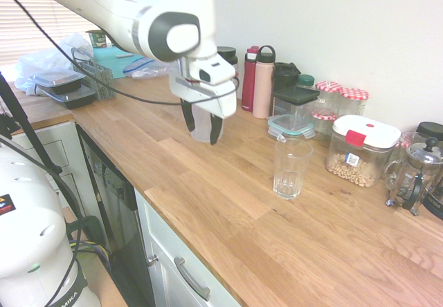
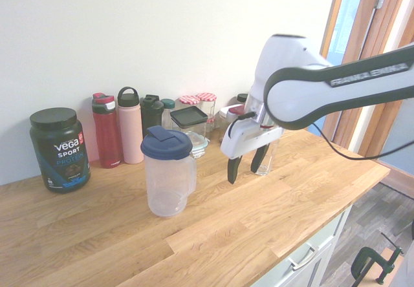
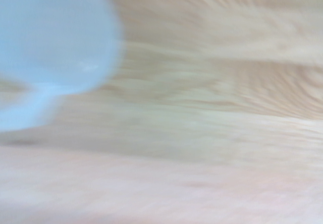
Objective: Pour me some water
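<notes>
A clear plastic pitcher with a dark blue lid stands on the wooden counter. In the first exterior view the pitcher shows partly behind my gripper. My gripper is open, fingers pointing down, with nothing between them. It hangs well above the counter between the pitcher and an empty drinking glass, a little apart from the pitcher's side. The glass is partly hidden behind the fingers in the second exterior view. In the wrist view the pitcher is a blurred pale blue shape.
Along the wall stand a red bottle, a pink bottle, a black protein tub, jars with checked lids, a lidded container of nuts and a French press. Stacked food boxes sit at the counter's far end.
</notes>
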